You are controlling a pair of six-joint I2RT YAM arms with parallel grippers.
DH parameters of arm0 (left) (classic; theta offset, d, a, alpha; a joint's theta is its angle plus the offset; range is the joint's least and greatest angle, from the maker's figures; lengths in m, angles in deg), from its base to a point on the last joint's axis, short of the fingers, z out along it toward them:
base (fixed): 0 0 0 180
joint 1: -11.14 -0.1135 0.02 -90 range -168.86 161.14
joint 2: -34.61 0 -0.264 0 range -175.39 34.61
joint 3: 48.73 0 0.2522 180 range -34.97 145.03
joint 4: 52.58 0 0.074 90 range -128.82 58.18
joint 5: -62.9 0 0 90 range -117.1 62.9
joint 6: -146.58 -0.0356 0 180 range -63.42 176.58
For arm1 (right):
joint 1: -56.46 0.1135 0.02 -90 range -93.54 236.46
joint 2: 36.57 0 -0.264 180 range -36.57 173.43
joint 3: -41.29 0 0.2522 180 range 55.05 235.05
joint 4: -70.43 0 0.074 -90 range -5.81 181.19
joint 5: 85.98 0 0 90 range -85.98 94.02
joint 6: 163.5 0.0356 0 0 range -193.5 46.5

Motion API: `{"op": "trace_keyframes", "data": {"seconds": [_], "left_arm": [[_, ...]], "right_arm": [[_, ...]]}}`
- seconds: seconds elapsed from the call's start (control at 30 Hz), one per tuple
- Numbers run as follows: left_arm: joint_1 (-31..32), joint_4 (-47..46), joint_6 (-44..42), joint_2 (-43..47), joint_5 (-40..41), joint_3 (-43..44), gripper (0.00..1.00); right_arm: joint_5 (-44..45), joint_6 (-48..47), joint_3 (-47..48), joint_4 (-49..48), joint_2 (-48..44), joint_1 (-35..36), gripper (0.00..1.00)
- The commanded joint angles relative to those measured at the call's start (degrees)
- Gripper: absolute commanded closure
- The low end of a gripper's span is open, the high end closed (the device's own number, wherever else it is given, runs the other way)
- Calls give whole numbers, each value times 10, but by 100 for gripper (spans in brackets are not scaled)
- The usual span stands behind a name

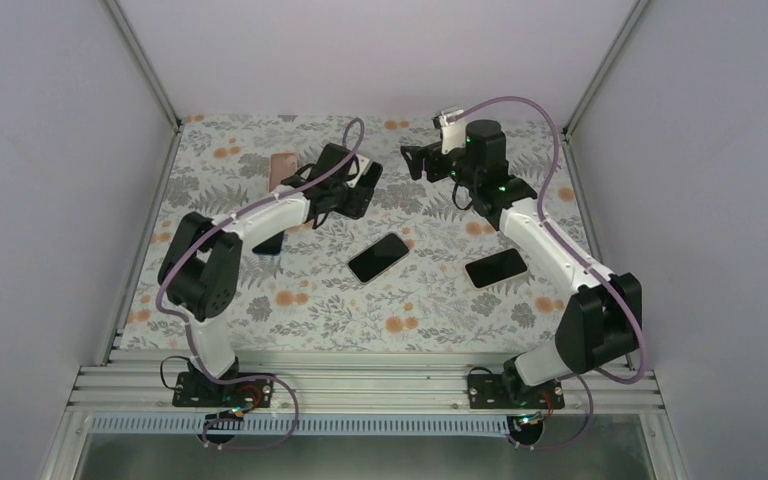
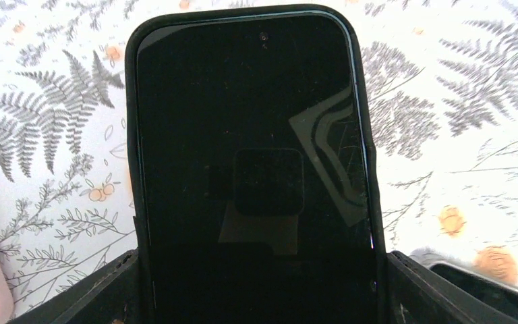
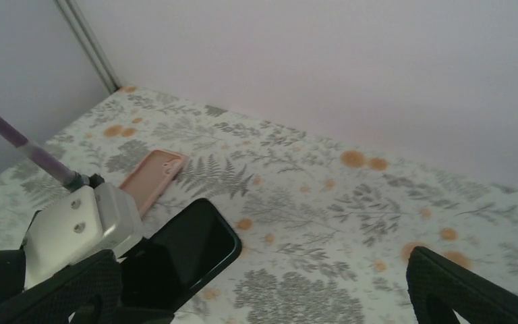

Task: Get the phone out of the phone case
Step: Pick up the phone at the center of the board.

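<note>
In the left wrist view a black phone (image 2: 249,135) sits inside a black phone case (image 2: 131,135), whose rim runs all round the screen. My left gripper (image 2: 260,287) is shut on the cased phone's two long edges and holds it above the flowered cloth. From above, the left gripper (image 1: 358,186) is at the back centre. My right gripper (image 1: 413,160) hovers just to its right, jaws wide open and empty. The right wrist view shows the held phone (image 3: 192,246) at lower left, short of the open right gripper (image 3: 263,300).
A pink case (image 1: 282,168) lies at the back left, also visible as a pink case (image 3: 154,177) beyond the held phone. Two dark phones (image 1: 378,258) (image 1: 496,268) lie mid-table. A dark flat thing (image 1: 270,243) lies under the left arm. Walls close three sides.
</note>
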Motion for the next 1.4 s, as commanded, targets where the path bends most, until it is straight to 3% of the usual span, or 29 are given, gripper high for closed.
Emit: {"op": "trace_keyframes", "data": {"seconds": [0.0, 0.1, 0.43, 0.87, 1.13, 1.37], "left_arm": [[-1, -56, 20, 63, -23, -8, 43], [0, -64, 25, 90, -40, -12, 43], [2, -73, 29, 146, -56, -18, 43], [13, -62, 36, 158, -83, -3, 43], [29, -55, 28, 159, -77, 8, 43], [39, -56, 20, 158, -67, 12, 43]], "right_arm": [[-59, 88, 23, -14, 25, -5, 1], [-97, 132, 21, -14, 38, -7, 0], [-210, 240, 20, -39, 74, -7, 12], [-277, 315, 24, -77, 126, -7, 24], [-300, 342, 20, -97, 138, -7, 51], [-330, 368, 11, -122, 143, -7, 69]]}}
